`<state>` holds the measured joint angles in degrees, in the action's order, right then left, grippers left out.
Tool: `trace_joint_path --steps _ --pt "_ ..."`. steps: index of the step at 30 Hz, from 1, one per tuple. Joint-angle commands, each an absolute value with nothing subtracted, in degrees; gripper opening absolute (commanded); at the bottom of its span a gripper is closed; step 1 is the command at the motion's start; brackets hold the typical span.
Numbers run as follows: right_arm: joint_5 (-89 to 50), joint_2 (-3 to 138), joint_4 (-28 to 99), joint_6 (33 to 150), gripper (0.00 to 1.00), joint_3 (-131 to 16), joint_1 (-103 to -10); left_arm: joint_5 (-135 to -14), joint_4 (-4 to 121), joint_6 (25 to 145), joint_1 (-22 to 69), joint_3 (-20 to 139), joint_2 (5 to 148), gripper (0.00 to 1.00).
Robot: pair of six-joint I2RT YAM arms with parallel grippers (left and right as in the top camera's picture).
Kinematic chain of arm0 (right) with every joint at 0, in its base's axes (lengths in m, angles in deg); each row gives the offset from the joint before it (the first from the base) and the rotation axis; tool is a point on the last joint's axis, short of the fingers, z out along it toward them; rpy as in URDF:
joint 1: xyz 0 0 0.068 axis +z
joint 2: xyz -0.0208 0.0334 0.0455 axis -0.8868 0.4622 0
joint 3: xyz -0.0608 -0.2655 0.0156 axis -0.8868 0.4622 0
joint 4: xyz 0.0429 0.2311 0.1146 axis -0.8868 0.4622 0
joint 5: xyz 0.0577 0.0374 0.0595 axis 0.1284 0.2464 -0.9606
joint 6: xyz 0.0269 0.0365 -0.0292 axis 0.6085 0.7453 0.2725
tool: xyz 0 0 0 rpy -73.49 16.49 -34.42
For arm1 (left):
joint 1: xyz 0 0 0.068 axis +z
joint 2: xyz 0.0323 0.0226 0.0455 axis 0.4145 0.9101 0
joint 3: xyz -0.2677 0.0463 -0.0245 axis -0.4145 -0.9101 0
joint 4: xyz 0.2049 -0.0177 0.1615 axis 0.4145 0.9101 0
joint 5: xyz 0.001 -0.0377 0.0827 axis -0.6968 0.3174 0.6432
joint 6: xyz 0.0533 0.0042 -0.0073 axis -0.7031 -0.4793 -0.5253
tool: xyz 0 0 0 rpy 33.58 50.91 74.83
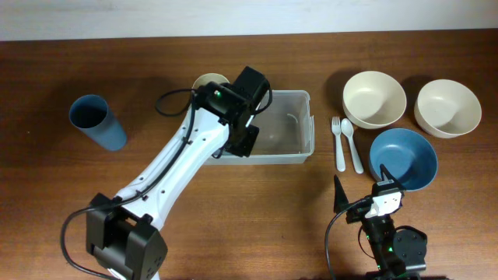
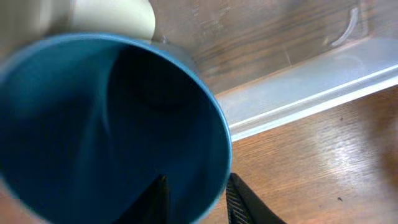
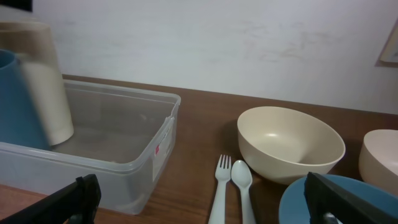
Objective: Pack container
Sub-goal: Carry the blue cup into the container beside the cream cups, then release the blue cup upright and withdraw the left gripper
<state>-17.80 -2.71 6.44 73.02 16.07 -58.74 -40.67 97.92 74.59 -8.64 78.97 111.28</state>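
The clear container (image 1: 292, 124) lies at the table's centre. My left gripper (image 1: 243, 140) reaches into its left end, where the arm hides the blue cup. In the left wrist view the gripper (image 2: 198, 183) is part open at the rim of a blue cup (image 2: 106, 130), one finger inside and one outside, above the container's rim (image 2: 305, 96). A cream cup (image 1: 208, 82) stands at the container's far left corner, right beside the blue cup (image 3: 12, 99). My right gripper (image 3: 211, 211) is open and empty, at the front right (image 1: 364, 194).
A second blue cup (image 1: 97, 120) stands at the far left. To the right of the container lie a white fork (image 1: 338, 144) and spoon (image 1: 352, 144), two cream bowls (image 1: 373, 99) (image 1: 447, 107) and a blue bowl (image 1: 403, 159).
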Motion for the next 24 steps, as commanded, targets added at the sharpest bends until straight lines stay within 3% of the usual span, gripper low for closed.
trace_joint_path --steps 1,16,18,21,24 --pt "-17.95 -3.15 6.76 73.09 0.99 16.33 -59.12 -40.84 99.65 74.70 -8.35 83.12 109.42 0.34" --pt "-17.93 -3.15 6.76 73.09 0.99 16.33 -59.12 -35.11 106.14 77.52 -6.65 93.72 106.76 0.35" --pt "-17.93 -3.15 6.76 73.09 0.99 16.33 -59.12 -34.26 106.21 77.70 -4.94 95.36 104.97 0.39" --pt "-17.95 -3.15 6.76 73.09 0.99 16.33 -59.12 -30.42 106.25 80.12 -0.66 96.08 102.26 0.54" --pt "-17.95 -3.15 6.76 73.09 0.99 16.33 -59.12 -29.06 106.32 80.93 5.48 96.08 101.01 0.60"
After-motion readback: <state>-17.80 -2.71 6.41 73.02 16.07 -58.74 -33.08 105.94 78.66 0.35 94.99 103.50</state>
